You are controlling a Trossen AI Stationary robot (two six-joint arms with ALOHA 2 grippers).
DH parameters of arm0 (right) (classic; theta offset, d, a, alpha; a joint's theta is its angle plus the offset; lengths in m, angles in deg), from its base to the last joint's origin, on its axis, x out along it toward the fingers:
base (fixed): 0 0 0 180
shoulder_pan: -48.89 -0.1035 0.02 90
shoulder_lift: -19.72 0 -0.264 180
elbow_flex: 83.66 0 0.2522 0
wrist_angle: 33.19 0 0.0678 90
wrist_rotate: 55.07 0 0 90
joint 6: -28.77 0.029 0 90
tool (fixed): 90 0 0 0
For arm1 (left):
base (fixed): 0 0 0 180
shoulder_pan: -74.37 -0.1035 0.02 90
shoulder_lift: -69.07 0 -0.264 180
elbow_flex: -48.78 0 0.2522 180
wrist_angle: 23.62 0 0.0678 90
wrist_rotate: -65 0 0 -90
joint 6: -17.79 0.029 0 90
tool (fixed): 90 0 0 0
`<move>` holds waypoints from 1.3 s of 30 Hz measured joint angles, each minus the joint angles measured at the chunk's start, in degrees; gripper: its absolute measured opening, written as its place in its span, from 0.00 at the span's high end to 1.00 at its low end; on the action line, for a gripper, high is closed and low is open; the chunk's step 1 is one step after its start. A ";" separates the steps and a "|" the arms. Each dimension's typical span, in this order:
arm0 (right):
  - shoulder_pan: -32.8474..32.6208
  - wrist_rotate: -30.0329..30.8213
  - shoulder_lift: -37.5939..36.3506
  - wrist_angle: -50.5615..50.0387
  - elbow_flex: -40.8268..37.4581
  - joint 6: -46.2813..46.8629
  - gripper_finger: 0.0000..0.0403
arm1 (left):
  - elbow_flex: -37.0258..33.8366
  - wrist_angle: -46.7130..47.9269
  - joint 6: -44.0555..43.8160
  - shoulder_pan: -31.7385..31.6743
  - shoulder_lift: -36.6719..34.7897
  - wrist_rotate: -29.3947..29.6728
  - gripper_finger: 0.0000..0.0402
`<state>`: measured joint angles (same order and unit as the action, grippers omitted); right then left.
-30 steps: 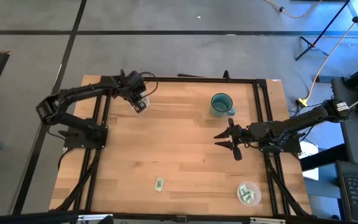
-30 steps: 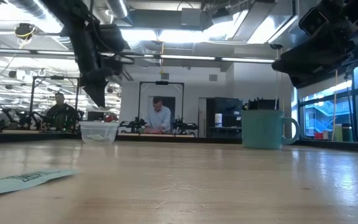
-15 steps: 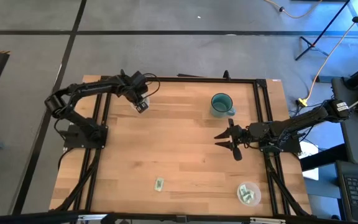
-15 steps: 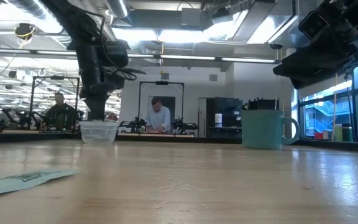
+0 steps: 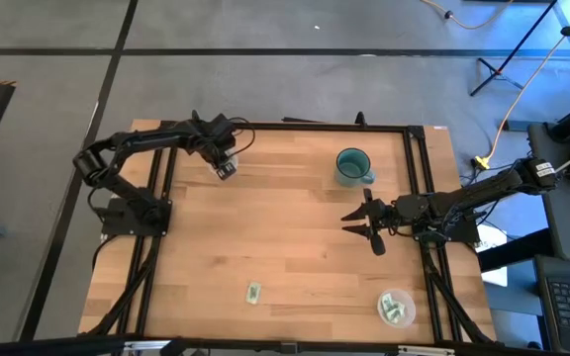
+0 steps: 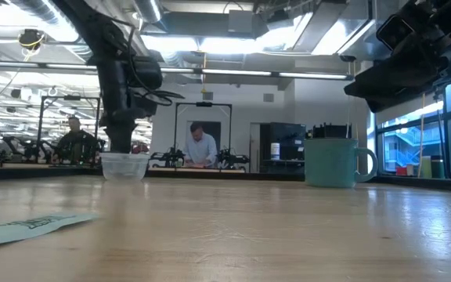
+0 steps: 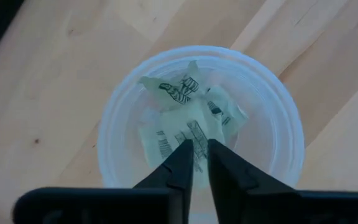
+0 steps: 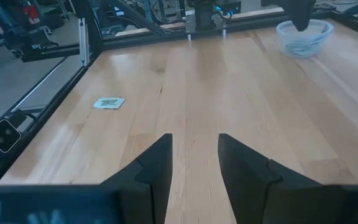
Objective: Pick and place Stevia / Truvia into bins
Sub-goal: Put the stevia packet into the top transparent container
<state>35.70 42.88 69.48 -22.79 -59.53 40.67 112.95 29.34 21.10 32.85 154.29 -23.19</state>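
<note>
My left gripper (image 5: 224, 170) stands fingers-down over the mouth of a clear cup (image 6: 124, 166) near the table's far left corner. Its fingers are nearly together above a white-and-green sachet (image 7: 191, 127). Several more sachets (image 7: 169, 90) lie in that cup (image 7: 112, 124). My right gripper (image 5: 369, 225) hovers open above the right side of the table, touching nothing. One sachet (image 5: 253, 292) lies flat on the wood near the near edge (image 6: 34, 225) (image 8: 109, 102). A second clear cup (image 5: 396, 308) with sachets in it stands at the near right corner. My left gripper has a small gap and no sachet between its two fingertips (image 7: 184, 155), coming from above and pointing down into the cup. No sachet is held at the tips. The sachets are below in the cup; whether the white-and-green one rests on the others I cannot tell.
A teal mug (image 5: 352, 165) with a handle stands toward the far right (image 6: 335, 162). Bare wood lies between the two arms. A black frame (image 5: 419, 178) borders the table. People sit in the room behind the table (image 6: 202, 149).
My left gripper has come down toward the clear cup and tipped from a slant to upright, its tips now at the cup's mouth. The left arm's elbow has swung in toward the table. My right arm has kept still.
</note>
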 joint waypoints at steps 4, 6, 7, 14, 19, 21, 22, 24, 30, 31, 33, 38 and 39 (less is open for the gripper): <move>0.00 0.00 0.00 -0.08 0.00 0.02 0.67 | 0.00 0.04 -0.25 0.24 -2.76 -0.12 0.82; 0.00 0.00 0.00 -0.08 0.00 0.02 0.67 | 0.02 0.04 -0.43 0.51 -5.22 -1.78 0.79; 0.00 0.00 0.00 -0.08 0.00 0.02 0.67 | 0.02 -0.05 -0.45 0.73 -6.64 -3.00 0.78; -0.02 0.02 0.00 -0.11 0.00 0.02 0.67 | 0.09 -1.07 -1.73 8.05 -16.99 -21.77 0.73; 0.00 0.02 -0.02 -0.11 0.00 -0.07 0.67 | 0.11 -7.91 -3.86 22.42 -19.94 -26.88 0.74; -0.01 0.02 -0.02 -0.11 0.00 -0.08 0.67 | 0.11 -13.12 -5.20 29.58 -19.67 -26.58 0.74; -0.02 0.02 -0.02 -0.11 0.00 -0.09 0.67 | 0.11 -16.00 -5.49 33.22 -19.22 -25.78 0.74; -0.02 0.01 -0.02 -0.09 0.00 -0.11 0.67 | 0.11 -20.98 -5.56 40.42 -17.82 -22.82 0.74; -0.01 0.02 -0.02 -0.11 0.00 -0.13 0.67 | 0.11 -30.80 -6.13 58.33 -11.22 -13.60 0.74; 0.00 0.02 -0.02 -0.09 0.00 -0.13 0.67 | 0.11 -32.01 -6.72 60.49 -9.75 -11.99 0.74; -0.02 0.02 -0.02 -0.11 0.00 -0.13 0.67 | 0.11 -33.56 -8.26 64.13 -6.80 -8.72 0.74; -0.01 0.02 -0.02 -0.08 0.00 -0.16 0.67 | 0.11 -38.53 -11.58 69.59 1.26 -1.79 0.74; -0.02 0.02 -0.02 -0.08 0.00 -0.20 0.67 | 0.11 -39.16 -11.98 70.23 2.76 -1.16 0.74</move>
<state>35.68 42.90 69.46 -22.87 -59.53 40.47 113.06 -9.82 9.11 103.08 157.04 -24.35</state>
